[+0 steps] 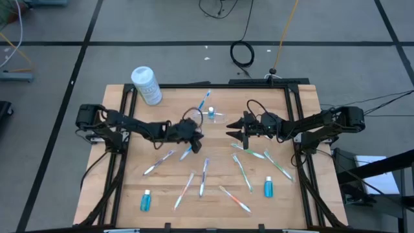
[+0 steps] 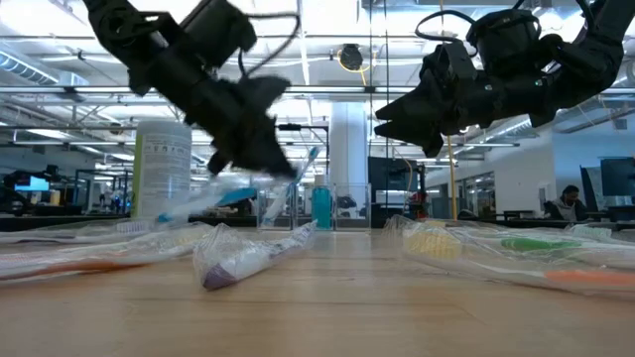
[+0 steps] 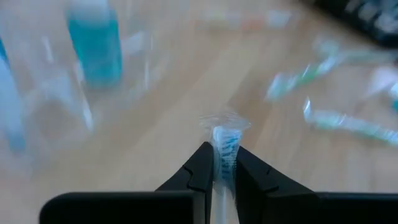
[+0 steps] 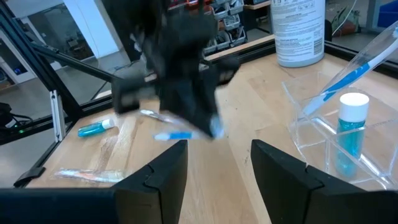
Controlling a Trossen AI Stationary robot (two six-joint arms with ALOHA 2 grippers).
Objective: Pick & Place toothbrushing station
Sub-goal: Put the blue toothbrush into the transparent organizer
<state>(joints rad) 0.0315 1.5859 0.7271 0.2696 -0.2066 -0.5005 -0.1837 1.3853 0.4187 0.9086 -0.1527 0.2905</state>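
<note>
Toothbrushing station (image 1: 214, 116) sits mid-desk at the far side btwn both arms, just beyond left gripper (image 1: 193, 138), fingers pinched on a wrapped toothbrush (image 3: 224, 149) w/ head pointing forward; right gripper (image 1: 234, 133) hovers open, empty.

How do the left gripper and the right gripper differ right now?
The left gripper has its fingers closed on a wrapped toothbrush with a blue head; the right gripper has its fingers apart and holds nothing. In the high view the left gripper sits over the loose toothbrushes, while the right gripper waits beside the clear holder. Both are dark, two-fingered and raised off the table.
</note>
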